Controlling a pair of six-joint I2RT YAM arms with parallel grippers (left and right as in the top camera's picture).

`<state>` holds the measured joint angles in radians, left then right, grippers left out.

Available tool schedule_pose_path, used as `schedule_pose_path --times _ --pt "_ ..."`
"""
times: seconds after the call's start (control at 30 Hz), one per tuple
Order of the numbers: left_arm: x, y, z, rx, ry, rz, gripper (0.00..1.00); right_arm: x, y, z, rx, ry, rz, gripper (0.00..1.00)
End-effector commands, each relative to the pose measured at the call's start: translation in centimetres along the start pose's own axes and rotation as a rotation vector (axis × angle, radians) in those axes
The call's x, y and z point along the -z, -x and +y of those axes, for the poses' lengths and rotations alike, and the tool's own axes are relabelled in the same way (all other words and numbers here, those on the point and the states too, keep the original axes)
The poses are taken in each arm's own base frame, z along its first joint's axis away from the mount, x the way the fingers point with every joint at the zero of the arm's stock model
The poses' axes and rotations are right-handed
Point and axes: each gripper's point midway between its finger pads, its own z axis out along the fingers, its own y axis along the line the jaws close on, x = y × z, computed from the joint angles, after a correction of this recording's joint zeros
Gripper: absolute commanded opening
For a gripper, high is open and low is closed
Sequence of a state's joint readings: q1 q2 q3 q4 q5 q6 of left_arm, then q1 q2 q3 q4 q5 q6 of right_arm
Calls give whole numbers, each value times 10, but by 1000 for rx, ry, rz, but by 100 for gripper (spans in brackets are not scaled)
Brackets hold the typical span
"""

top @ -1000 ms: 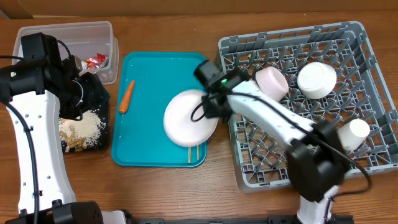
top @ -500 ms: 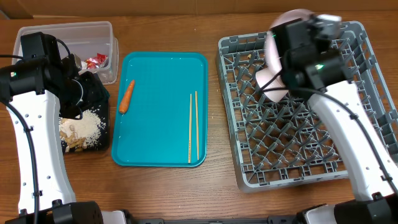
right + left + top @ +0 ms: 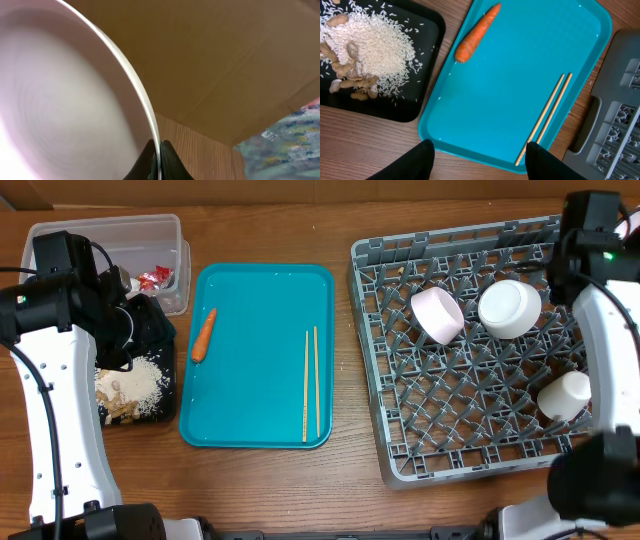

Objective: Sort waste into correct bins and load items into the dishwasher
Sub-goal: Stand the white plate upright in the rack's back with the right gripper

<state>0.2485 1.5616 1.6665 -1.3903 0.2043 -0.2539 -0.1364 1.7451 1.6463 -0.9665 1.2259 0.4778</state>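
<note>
White round plate [image 3: 60, 100], its rim pinched between the right gripper's [image 3: 159, 150] pressed-together fingers, up at the far right corner of the grey dish rack [image 3: 470, 430]. Two bowls [image 3: 438, 315] and a cup [image 3: 565, 395] sit in the rack. The left gripper [image 3: 480, 160] hangs spread above the teal tray [image 3: 520, 50], where the carrot [image 3: 476, 32] and chopsticks [image 3: 547, 115] lie.

The teal tray [image 3: 260, 310] carries an orange carrot [image 3: 203, 335] and pale wooden chopsticks [image 3: 310, 385]. The dish rack [image 3: 455, 430] is a grey lattice holding a pink-sided bowl [image 3: 438, 315], a white bowl [image 3: 509, 308] and a white cup [image 3: 563, 394]. White rice [image 3: 380, 45] and tan shells [image 3: 352, 82] speckle the black tray [image 3: 380, 106]. The plate [image 3: 60, 100] looks pinkish white.
</note>
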Motion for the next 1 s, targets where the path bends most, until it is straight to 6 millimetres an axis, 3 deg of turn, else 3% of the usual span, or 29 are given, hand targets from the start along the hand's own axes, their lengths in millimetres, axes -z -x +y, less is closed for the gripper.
schedule_pose_path --times 0.0,0.17,0.27,0.43,0.63,0.7,0.97 --pt "-3 -1 -1 -28 2 7 61 -12 -22 26 65 -1 34 4" --pt "-3 0 -1 -29 1 3 61 -26 -62 60 198 -10 90 4" --pt "-3 0 -1 -28 1 3 61 -27 -74 71 213 27 125 4" --pt "-3 1 -2 -29 0 -1 61 -15 -77 81 228 67 126 4" --pt "-3 1 -2 -30 -1 -3 61 19 -89 107 268 186 133 5" --pt "-3 1 -2 -30 -1 -3 61 27 -96 112 290 218 150 25" --pt "-3 1 -2 -30 -1 -3 62 39 -100 105 318 270 198 36"
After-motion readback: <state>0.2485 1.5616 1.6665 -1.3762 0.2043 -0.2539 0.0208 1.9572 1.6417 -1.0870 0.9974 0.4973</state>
